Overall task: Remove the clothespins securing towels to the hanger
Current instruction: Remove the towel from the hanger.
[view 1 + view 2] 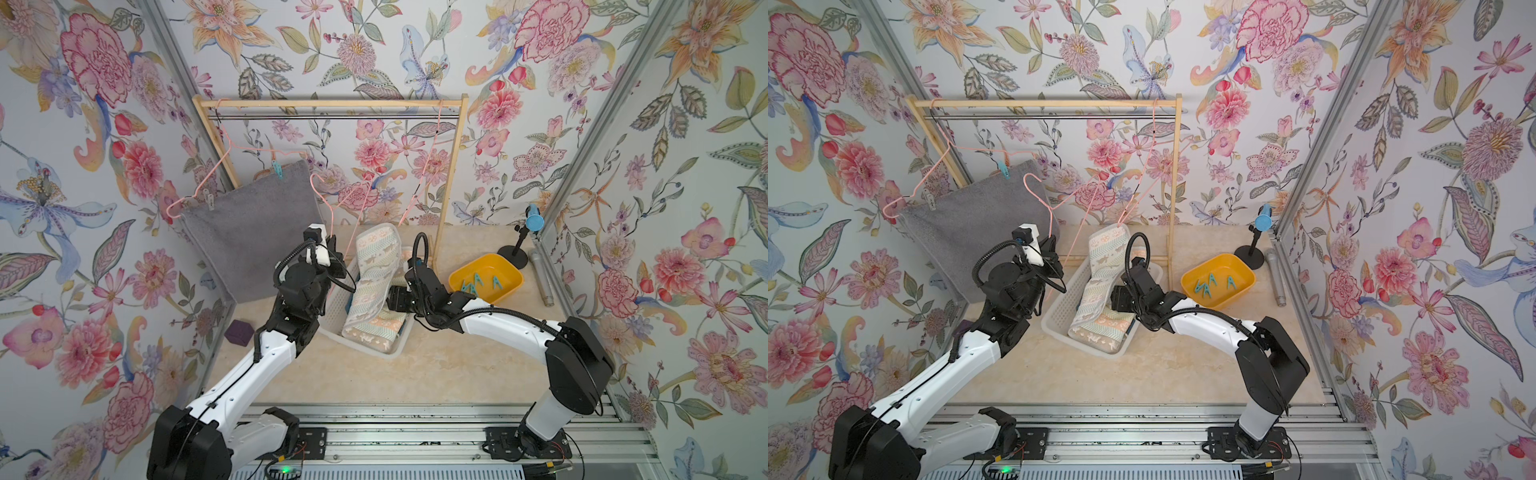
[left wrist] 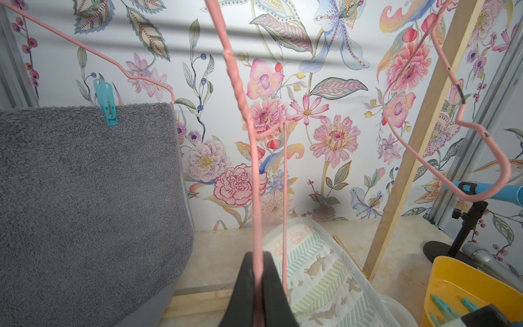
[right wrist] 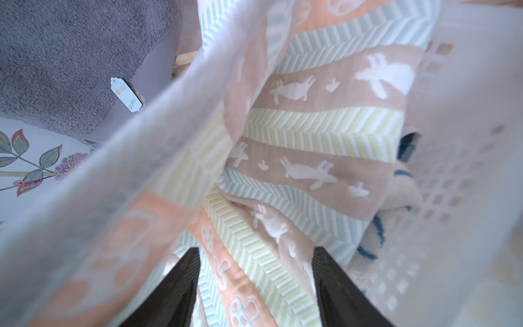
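Hanger wire [image 2: 256, 184] pinched in left gripper [image 2: 258, 256], right gripper [image 3: 256, 250] jaws apart over striped towel [image 3: 325, 124]

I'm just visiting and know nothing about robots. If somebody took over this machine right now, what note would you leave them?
Left end effector: shut on a pink hanger.
Right end effector: open, jaws either side of the striped towel.
Done: striped towel lies in the white basket; several clothespins lie in the yellow tray.
Left: grey towel hangs, a teal clothespin clipped on its top edge. Unclip it.
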Available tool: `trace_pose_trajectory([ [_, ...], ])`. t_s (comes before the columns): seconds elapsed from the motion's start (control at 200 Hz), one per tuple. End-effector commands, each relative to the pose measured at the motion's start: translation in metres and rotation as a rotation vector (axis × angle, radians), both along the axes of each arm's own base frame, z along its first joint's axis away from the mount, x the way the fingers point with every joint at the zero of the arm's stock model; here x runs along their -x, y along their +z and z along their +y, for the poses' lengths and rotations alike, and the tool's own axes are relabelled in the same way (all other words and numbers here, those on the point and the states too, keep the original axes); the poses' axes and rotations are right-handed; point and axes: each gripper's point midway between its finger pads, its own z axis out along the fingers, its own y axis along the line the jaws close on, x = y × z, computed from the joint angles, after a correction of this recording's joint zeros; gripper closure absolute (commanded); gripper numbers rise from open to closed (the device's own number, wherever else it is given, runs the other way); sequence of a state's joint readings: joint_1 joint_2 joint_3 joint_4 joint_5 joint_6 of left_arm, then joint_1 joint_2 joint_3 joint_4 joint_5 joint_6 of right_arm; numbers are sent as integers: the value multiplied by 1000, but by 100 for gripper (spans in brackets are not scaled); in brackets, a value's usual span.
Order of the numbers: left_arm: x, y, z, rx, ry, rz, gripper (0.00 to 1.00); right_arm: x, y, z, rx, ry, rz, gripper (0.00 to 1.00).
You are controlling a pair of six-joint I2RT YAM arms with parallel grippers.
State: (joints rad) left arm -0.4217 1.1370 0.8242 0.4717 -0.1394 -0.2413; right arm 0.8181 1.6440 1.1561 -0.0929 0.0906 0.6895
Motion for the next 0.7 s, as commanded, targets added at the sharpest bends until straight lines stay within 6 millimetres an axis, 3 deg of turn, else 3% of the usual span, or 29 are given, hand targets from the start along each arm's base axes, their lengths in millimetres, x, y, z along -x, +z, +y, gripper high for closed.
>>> trace_pose_trajectory([
  [0.0, 4, 3, 2, -16, 14, -16, 100, -2, 15, -25, 43, -53, -83, 34],
  [0.175, 1, -5, 1, -12, 9, 2, 100, 2, 36, -55, 86, -95, -151, 33],
  [0.34, 1, -15, -1, 1, -3, 24, 100, 5, 58, -61, 109, -72, -225, 32],
  [0.505, 1, -17, -1, 4, -5, 34, 100, 12, 63, -36, 114, 44, -259, 31],
  [0.696, 2, -16, -2, -1, -9, 43, 100, 29, 31, 13, 124, 204, -197, 31],
])
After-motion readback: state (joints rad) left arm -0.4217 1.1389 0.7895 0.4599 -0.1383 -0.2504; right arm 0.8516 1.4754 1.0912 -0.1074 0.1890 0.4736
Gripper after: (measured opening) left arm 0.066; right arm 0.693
